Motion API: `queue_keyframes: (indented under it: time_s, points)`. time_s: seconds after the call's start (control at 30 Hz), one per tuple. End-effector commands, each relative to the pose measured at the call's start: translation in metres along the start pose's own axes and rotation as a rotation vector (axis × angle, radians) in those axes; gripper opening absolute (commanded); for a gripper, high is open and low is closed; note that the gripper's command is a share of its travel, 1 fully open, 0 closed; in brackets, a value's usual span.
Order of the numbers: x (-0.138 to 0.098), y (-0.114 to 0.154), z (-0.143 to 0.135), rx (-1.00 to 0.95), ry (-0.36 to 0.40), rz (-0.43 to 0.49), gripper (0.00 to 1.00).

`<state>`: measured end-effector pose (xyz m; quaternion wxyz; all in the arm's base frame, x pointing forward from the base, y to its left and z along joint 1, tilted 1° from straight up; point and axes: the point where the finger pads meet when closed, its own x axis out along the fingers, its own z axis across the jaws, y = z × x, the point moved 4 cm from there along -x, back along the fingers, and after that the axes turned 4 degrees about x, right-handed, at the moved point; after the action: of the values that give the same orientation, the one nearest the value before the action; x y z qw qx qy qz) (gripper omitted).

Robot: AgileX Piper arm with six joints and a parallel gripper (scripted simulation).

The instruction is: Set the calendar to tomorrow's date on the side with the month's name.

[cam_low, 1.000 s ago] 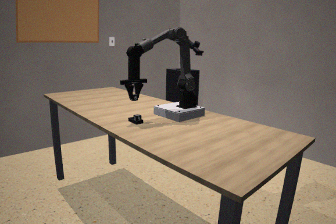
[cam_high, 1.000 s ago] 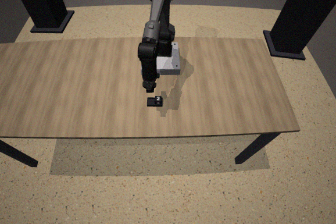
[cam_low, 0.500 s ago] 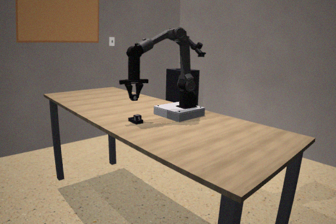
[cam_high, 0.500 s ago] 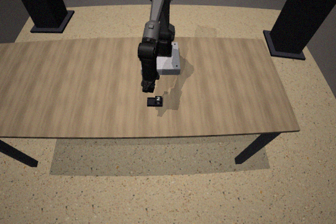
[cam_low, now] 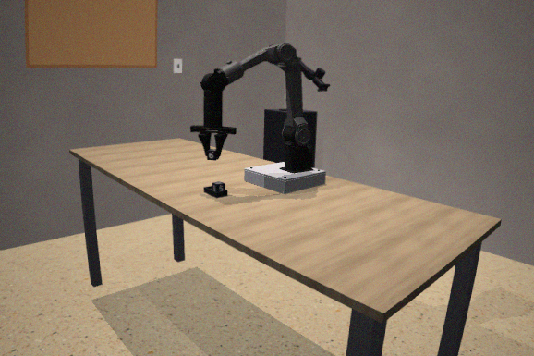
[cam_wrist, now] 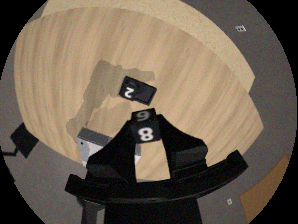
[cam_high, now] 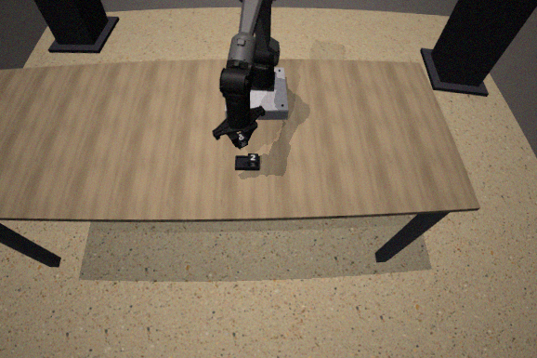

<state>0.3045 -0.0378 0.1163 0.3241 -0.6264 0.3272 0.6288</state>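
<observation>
Gripper [cam_low: 212, 153] holds a cube [cam_wrist: 145, 133] aloft; the tray [cam_high: 242, 163] cube's 2 is readable.

The worktop [cam_high: 116, 140] is a long board of light wood on dark legs. Two things stand directly on it. Near the back edge, about in the middle, is the grey base plate [cam_high: 278, 103] that carries the arm. Just in front of this plate lies the small black tray [cam_high: 242, 164], flat on the wood, with one cube [cam_high: 253, 158] in its right half.
</observation>
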Motion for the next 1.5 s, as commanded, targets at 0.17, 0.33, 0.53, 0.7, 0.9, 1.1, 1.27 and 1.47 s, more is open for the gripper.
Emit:
queue_keyframes:
  time_s: [0.17, 0.33, 0.53, 0.7, 0.9, 1.1, 1.27, 1.47]
  points:
    - [-0.0006, -0.0006, 0.0001, 0.411, 0.011, 0.007, 0.35]
    - [-0.0004, -0.0007, 0.0002, 0.642, 0.012, 0.006, 0.35]
    - [-0.0003, -0.0006, 0.0003, 0.971, 0.014, 0.006, 0.35]
    - [-0.0002, -0.0006, 0.0005, 1.272, 0.016, 0.005, 0.35]
    - [-0.0002, -0.0007, 0.0006, 1.543, 0.018, 0.003, 0.35]
    - [-0.0001, -0.0007, 0.0007, 1.867, 0.021, 0.001, 0.35]
    - [-0.0001, -0.0007, 0.0007, 2.047, 0.023, -0.001, 0.35]
    - [-0.0001, -0.0007, 0.0007, 2.133, 0.022, -0.002, 0.35]
